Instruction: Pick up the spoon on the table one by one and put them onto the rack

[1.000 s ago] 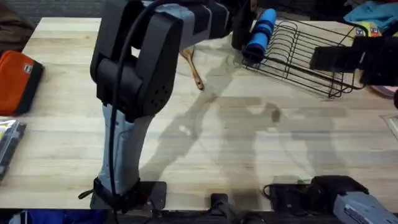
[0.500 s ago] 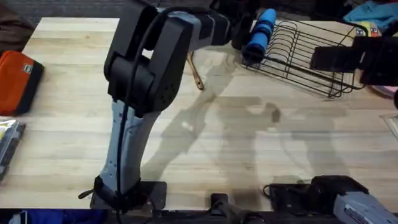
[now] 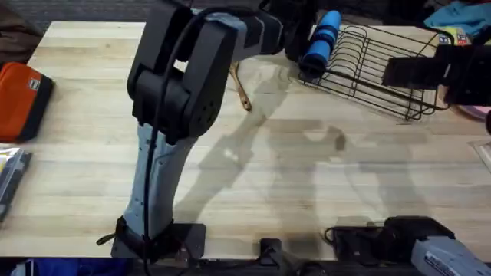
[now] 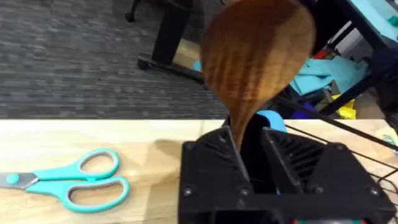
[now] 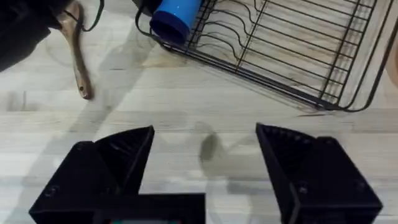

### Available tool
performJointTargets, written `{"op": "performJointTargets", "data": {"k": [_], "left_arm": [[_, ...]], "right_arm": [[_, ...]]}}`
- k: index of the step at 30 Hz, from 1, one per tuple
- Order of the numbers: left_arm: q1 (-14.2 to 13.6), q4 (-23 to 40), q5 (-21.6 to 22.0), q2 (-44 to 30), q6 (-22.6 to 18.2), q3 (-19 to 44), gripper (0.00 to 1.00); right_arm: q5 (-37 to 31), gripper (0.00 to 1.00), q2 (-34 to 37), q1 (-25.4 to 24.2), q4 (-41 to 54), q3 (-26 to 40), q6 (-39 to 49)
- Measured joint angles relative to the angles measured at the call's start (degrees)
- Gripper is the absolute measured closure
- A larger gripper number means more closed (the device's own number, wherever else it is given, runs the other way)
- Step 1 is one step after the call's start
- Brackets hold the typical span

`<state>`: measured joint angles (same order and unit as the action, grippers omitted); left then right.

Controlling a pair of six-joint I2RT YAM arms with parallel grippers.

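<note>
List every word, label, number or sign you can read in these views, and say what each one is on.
No text can be read.
Orange case at the table's left edge: a small pale label, too blurred to read.
Yellow packet behind the rack: dark marks, too small to read.
Packet at the left edge below the case: print too blurred to read.
Spoon, scissors, blue cylinder: no markings visible.

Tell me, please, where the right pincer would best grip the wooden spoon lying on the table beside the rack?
Probably mid-handle. The spoon lies flat on the table, its slender handle free, while its bowl end sits under the left arm. Come from above, the open right pincer straddling the handle crosswise, clear of the rack.
</note>
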<state>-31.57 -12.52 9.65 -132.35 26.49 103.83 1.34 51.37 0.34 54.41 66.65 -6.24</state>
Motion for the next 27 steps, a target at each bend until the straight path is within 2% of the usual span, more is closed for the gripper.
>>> {"op": "performJointTargets", "data": {"k": [3, 7, 10, 14, 17, 18, 27], "left_arm": [[0.0, 0.0, 0.0, 0.0, -1.7, 0.0, 0.596], [0.0, 1.1, 0.0, 0.2, -2.9, 0.0, 0.538], [0.1, 3.6, 0.0, 1.2, -3.4, 0.0, 0.451], [0.5, 8.4, 0.0, 3.6, -3.8, 0.0, 0.411], [1.1, 12.5, 0.0, 5.7, -3.9, 0.0, 0.339], [2.2, 17.1, 0.0, 8.0, -4.0, 0.0, 0.266], [4.8, 33.7, 0.0, 14.5, -4.1, 0.0, 0.108]], "right_arm": [[0.0, 0.009, 0.0, 0.0, 0.0, 0.0, 0.0], [0.0, 0.009, 0.0, 0.0, 0.0, 0.0, 0.0], [0.0, 0.009, 0.0, 0.0, 0.0, 0.0, 0.0], [0.0, 0.009, 0.0, 0.0, 0.0, 0.0, 0.0], [0.0, 0.009, 0.0, 0.0, 0.0, 0.0, 0.0], [0.0, 0.009, 0.0, 0.0, 0.0, 0.0, 0.0], [0.0, 0.009, 0.0, 0.0, 0.0, 0.0, 0.0]]}}
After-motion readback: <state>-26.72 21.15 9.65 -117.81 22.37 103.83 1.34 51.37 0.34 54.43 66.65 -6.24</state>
